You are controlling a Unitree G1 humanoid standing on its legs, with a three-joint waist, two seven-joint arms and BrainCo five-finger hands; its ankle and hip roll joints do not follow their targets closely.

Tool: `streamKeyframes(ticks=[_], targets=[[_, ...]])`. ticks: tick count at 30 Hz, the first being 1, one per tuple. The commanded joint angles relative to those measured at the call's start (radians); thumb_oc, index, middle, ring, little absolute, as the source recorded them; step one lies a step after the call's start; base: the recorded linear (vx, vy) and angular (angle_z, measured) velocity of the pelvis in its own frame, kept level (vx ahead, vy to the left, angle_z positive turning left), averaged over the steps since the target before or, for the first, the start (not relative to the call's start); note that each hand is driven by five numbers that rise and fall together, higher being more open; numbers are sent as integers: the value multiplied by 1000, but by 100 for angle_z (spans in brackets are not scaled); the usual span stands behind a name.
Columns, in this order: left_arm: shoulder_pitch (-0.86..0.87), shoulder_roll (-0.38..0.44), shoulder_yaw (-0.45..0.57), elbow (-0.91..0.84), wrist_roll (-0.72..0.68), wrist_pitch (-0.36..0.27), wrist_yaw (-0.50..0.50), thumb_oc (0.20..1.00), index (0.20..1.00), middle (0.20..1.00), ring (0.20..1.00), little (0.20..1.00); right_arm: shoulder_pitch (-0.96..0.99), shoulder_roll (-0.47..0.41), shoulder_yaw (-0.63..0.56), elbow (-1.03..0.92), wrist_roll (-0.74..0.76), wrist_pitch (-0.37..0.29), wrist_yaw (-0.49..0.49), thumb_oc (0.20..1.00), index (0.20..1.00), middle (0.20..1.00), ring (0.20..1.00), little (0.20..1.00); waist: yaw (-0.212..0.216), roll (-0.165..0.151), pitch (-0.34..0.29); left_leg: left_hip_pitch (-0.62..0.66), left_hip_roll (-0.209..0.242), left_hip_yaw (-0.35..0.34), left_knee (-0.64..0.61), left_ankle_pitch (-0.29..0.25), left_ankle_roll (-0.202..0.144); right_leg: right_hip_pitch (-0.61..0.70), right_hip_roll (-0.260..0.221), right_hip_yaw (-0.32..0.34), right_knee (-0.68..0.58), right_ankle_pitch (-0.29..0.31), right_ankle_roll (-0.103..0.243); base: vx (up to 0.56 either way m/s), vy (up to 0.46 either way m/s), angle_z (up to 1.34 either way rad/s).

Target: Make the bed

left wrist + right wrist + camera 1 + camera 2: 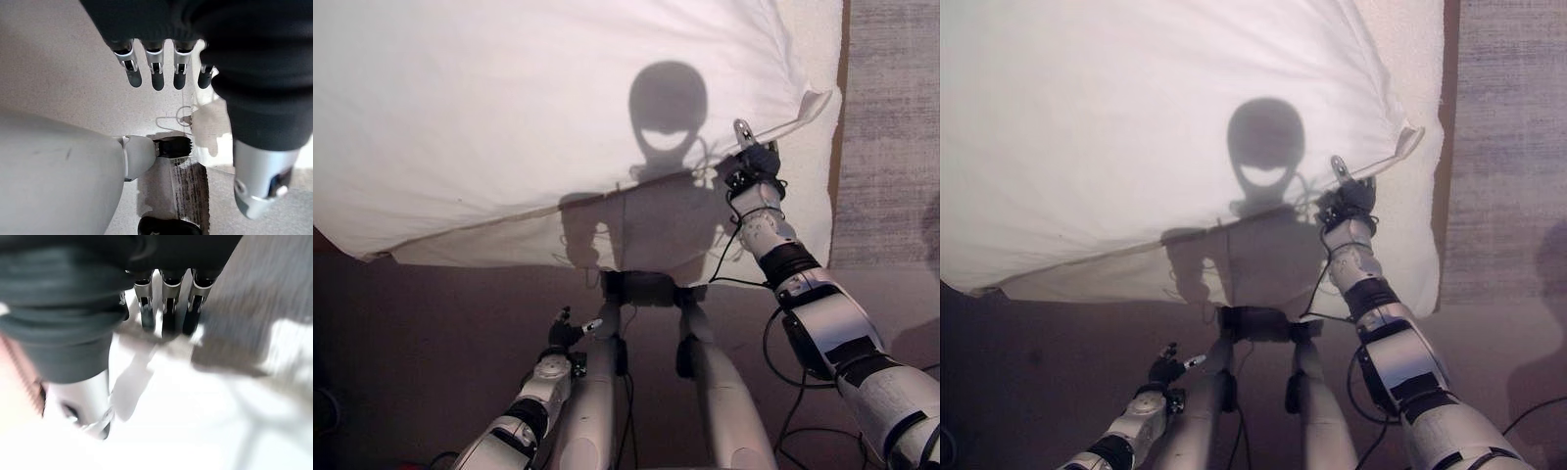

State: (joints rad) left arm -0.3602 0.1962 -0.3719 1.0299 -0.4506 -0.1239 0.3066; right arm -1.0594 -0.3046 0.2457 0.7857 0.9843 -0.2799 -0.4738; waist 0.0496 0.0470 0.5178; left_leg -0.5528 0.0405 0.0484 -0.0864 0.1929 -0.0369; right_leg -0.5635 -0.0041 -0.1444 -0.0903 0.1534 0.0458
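A white duvet (509, 117) spreads across the bed ahead of me, its near edge running slantwise from the low left corner (372, 257) up toward the right. My right hand (752, 162) reaches forward to the duvet's right-hand corner (815, 102), where a flap of the cover sticks out over the white mattress (818, 196) beneath. From my right wrist I see my fingers (168, 308) pointing down onto white cloth, the thumb (73, 413) set apart from them — they look fairly straight, resting on the fabric rather than curled round it, though the view is too smeared for me to be sure of a pinch. Beyond the mattress edge a grey woven rug (891, 127) lies on the floor.

My left hand (566, 331) hangs low by my side, well apart from the bed, over the brownish floor (431, 343). In its own wrist view the fingers (156, 66) hang loose and straight with the thumb (259, 181) off to one side — nothing held.
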Motion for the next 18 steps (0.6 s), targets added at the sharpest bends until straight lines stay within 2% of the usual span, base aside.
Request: streamKeyframes(ticks=[1,6,16,18], targets=[[-25,25,-39,-2,-12,-15,30,1000,1000,1000,1000,1000,-180,3,1,-87,-107,-92,11,200,200,200,200,200,32,-69,2,23,-44,-10,3,-49,-22,31,-103,3,43,8,107,0,0,0],[-28,30,-49,-12,-30,-15,27,1000,1000,1000,1000,1000,-245,24,31,9,-38,-63,35,200,200,200,200,200,44,-73,2,25,-43,-22,5,-53,-20,32,-103,3,50,0,106,4,-2,1],[-41,40,-67,-25,-53,-19,26,1000,1000,1000,1000,1000,-369,-37,66,256,-28,35,39,200,200,200,200,200,72,-76,2,-20,-53,-59,29,-48,-18,22,-112,-26,61,-9,103,8,-15,13],[-41,40,-72,-33,-61,-23,29,1000,1000,1000,1000,1000,-373,-48,64,266,-30,35,29,200,200,200,200,200,77,-76,2,-25,-56,-62,39,-55,-18,25,-112,-30,64,-15,105,-2,-6,17]])
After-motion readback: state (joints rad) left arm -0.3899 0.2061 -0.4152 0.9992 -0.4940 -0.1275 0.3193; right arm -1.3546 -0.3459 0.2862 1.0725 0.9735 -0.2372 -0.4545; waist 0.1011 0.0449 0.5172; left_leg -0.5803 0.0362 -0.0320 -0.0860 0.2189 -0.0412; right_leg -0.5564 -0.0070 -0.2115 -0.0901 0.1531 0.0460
